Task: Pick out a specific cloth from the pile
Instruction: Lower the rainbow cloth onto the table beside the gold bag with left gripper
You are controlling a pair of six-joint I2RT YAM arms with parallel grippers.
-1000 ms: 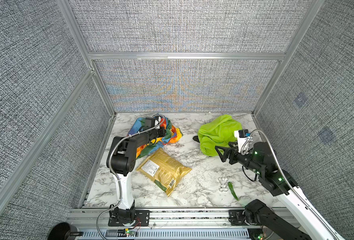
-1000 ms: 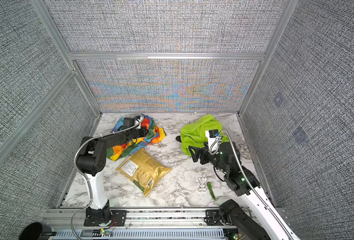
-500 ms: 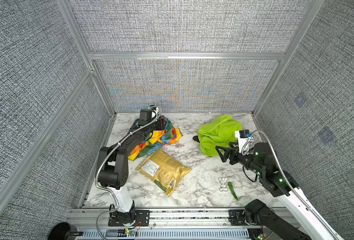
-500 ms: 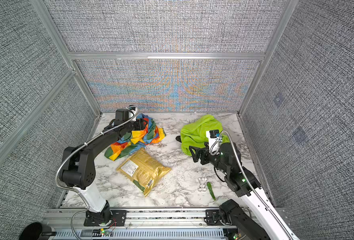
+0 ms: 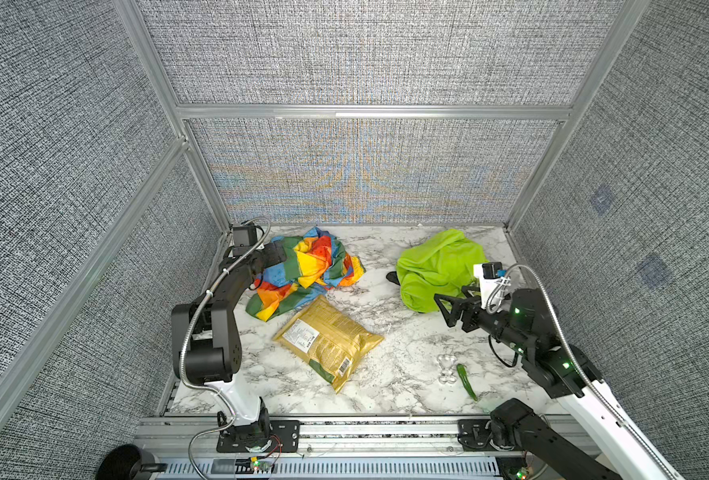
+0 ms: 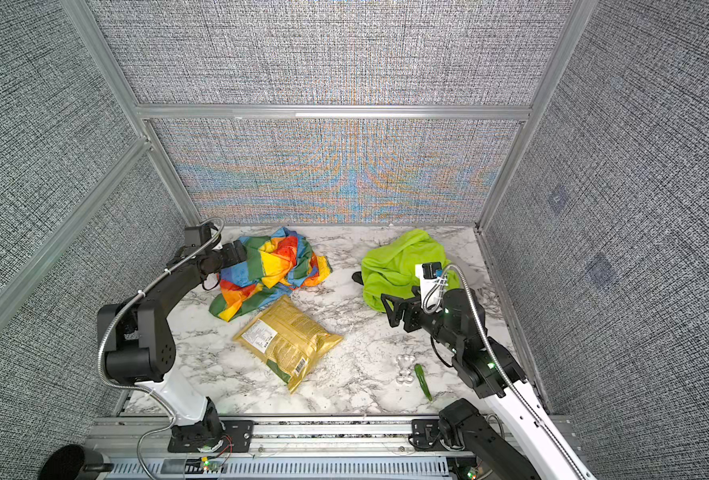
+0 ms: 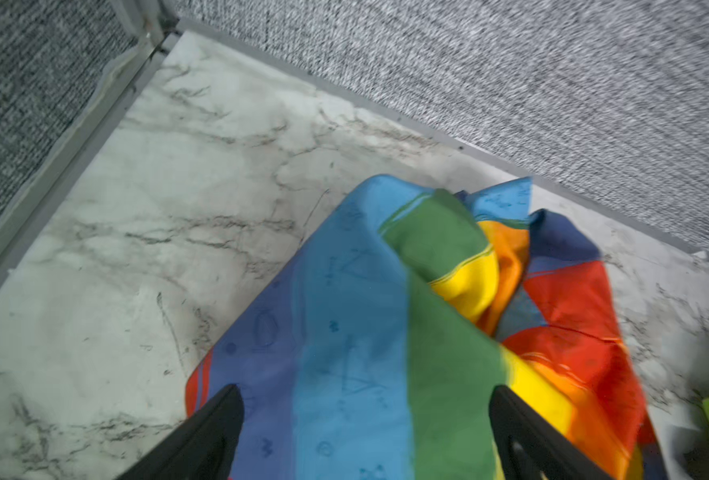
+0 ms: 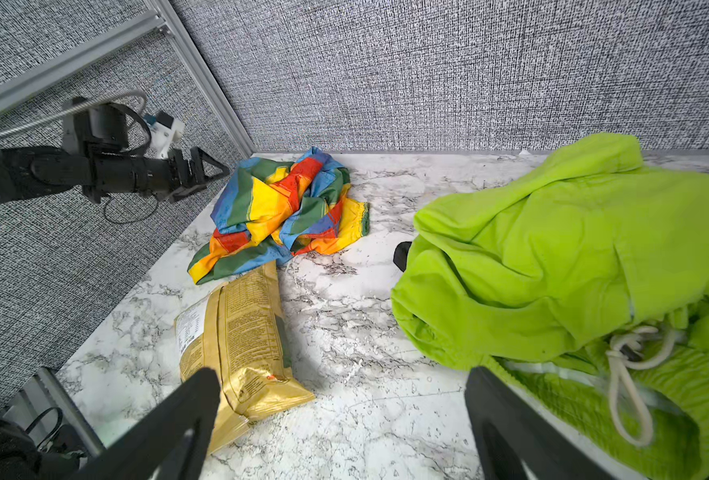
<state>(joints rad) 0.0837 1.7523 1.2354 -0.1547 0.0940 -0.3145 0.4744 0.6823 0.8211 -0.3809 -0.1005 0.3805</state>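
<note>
The rainbow cloth is being left crumpled at the table's back left, apart from the green pile, its edge being hovered over by the wide-open left gripper, while the right gripper is being held open beside that pile.

We are seeing the cloth lying at the back left of the table. The pile is sitting at the back right, well apart from it. The snack bag is lying just in front of the cloth, touching its edge. The left gripper is hanging over the cloth's left edge, and the right gripper is hanging just in front of the pile.
</note>
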